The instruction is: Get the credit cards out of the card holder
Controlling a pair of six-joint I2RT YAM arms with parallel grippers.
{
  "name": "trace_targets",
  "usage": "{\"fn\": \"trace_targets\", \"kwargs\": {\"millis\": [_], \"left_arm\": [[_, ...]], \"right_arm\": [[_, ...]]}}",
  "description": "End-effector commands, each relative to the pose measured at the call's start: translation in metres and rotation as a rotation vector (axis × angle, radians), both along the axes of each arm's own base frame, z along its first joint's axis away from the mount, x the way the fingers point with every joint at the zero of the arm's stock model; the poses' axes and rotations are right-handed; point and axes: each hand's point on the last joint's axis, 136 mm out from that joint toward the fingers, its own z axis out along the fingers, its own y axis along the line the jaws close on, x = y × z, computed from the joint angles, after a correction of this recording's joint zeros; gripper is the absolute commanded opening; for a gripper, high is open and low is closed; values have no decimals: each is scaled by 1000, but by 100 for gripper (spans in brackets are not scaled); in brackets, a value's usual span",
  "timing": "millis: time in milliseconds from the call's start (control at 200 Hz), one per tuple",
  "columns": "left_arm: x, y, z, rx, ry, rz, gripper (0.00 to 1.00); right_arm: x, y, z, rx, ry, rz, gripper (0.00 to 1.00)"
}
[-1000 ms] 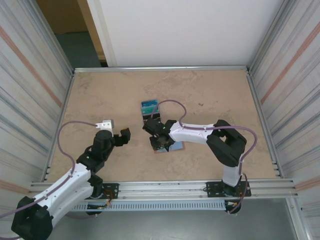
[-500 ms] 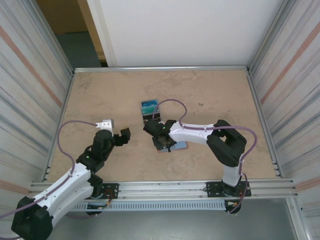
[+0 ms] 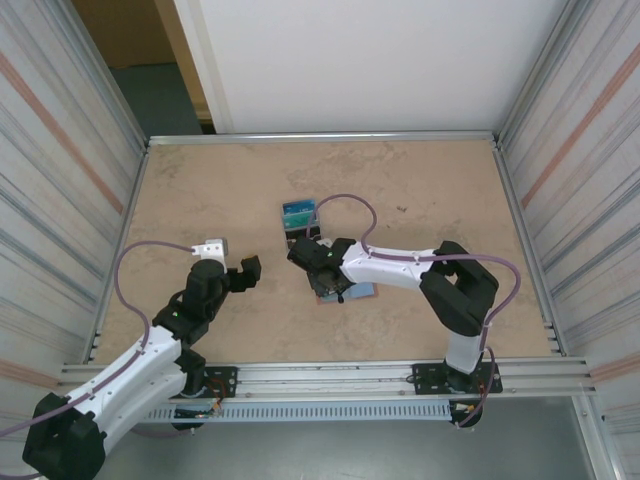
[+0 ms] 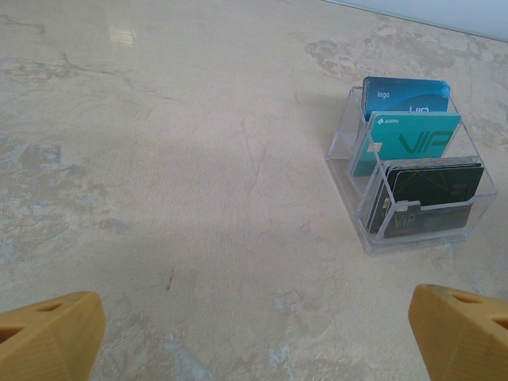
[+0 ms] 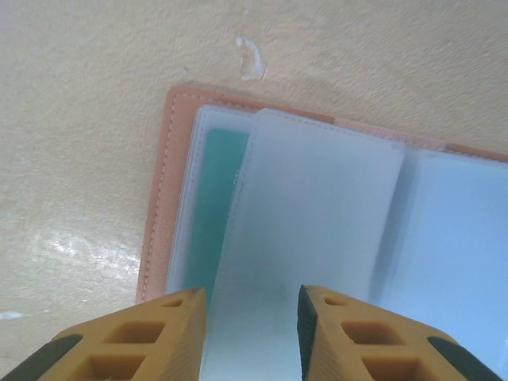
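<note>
The holder [image 5: 155,222] lies open on the table [image 4: 159,159], just right of the rack [image 4: 349,171] and nearer the arms. It shows a pink rim and clear sleeves [image 5: 317,206], with a teal card [image 5: 214,198] tucked in the leftmost one. The right tool [image 5: 252,333] hangs close over the sleeves, jaws a little apart with a plain gap between them, gripping nothing. The left tool [image 3: 248,271] hovers left of the rack, wide open and empty. The rack carries blue, teal and dark cards [image 4: 413,135].
</note>
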Motion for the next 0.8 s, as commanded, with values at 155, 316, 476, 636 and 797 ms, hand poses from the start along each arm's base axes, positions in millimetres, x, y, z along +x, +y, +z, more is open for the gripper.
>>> {"fn": "trace_targets", "kwargs": {"millis": [155, 316, 476, 636, 797], "left_arm": [[4, 3, 20, -1, -48, 13, 99], [4, 3, 22, -2, -50, 11, 99], [4, 3, 22, -2, -52, 10, 99], [4, 2, 23, -3, -50, 7, 99], [5, 1, 23, -3, -50, 0, 99]], "right_arm": [[9, -19, 24, 4, -62, -84, 35], [12, -30, 27, -7, -73, -108, 35], [13, -42, 24, -18, -69, -146, 35], [14, -59, 19, -28, -58, -193, 35], [15, -78, 16, -28, -53, -236, 34]]}}
